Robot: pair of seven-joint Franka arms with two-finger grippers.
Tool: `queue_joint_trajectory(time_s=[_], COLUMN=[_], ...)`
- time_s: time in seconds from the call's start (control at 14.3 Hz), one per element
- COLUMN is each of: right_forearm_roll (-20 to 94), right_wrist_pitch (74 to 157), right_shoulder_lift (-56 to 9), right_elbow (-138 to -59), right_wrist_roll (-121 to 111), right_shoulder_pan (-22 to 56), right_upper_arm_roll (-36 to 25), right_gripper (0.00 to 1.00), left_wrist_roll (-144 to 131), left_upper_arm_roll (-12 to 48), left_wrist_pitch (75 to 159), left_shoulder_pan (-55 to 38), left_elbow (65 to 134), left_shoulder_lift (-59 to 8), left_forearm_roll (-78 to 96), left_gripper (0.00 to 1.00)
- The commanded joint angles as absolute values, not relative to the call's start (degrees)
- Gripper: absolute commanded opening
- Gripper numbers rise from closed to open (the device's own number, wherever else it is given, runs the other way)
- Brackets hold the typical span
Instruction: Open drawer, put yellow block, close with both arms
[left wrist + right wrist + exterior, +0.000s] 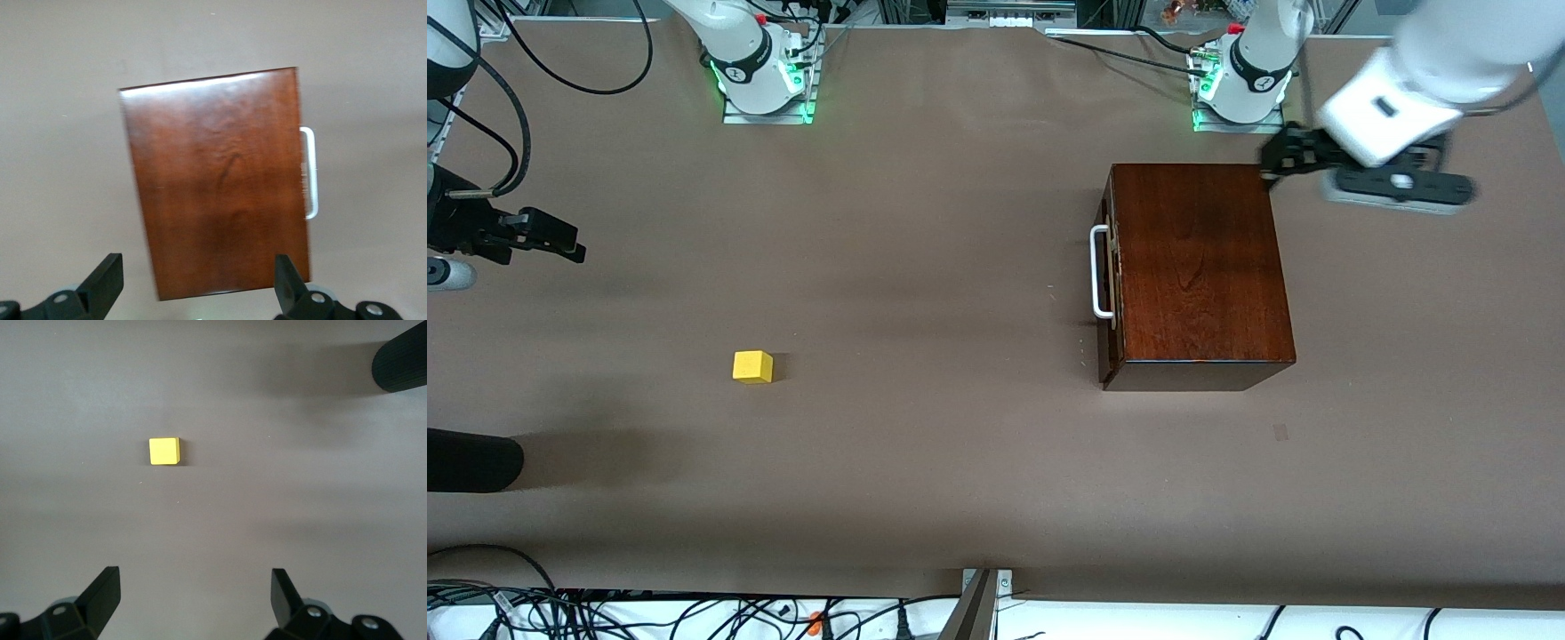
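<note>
Only the front view shows the glossy dark-brown wooden box (1199, 271) with its drawer (1109, 271) shut and the small yellow cube (752, 366) well apart on the brown worktop (925, 267). The left end effector (1272, 164), fingers apart, hangs over the box's corner; the right end effector (560, 240), fingers apart, hangs over bare worktop.

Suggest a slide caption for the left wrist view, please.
Open left gripper above the closed wooden drawer box, white handle visible.

Even light, soft shadows (left arm (1423, 80) blurred)
</note>
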State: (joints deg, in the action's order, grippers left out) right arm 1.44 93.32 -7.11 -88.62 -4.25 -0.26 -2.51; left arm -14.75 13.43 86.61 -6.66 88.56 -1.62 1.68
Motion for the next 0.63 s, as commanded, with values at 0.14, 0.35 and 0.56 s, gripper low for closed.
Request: queue_joint_trajectory(time_s=[0.14, 0.35, 0.56], right_forearm_roll=[2.2, 2.2, 2.2], right_wrist_pitch=[92.7, 92.7, 92.7], right_shoulder_lift=[-6.4, -6.4, -6.4], right_elbow=[-88.9, -88.9, -88.9], right_wrist_roll=[-4.7, -4.7, -4.8], right_shoulder_pan=[-0.4, -0.4, -0.4], right_upper_arm_roll=[-2.5, -2.5, -2.5], right_gripper=[1.0, 1.0, 1.0], left_wrist_roll=[-32.4, -42.6, -49.6], left_upper_arm_roll=[25.8, 30.1, 30.1], left_wrist_pitch=[90.7, 92.3, 93.2], left_shoulder_pan=[-7.5, -12.1, -18.7], left_elbow=[88.0, 88.0, 88.0], left_shoulder_lift=[-6.3, -9.4, -13.4], left_forearm_roll=[-2.8, -7.5, -12.6], left_gripper=[1.0, 1.0, 1.0])
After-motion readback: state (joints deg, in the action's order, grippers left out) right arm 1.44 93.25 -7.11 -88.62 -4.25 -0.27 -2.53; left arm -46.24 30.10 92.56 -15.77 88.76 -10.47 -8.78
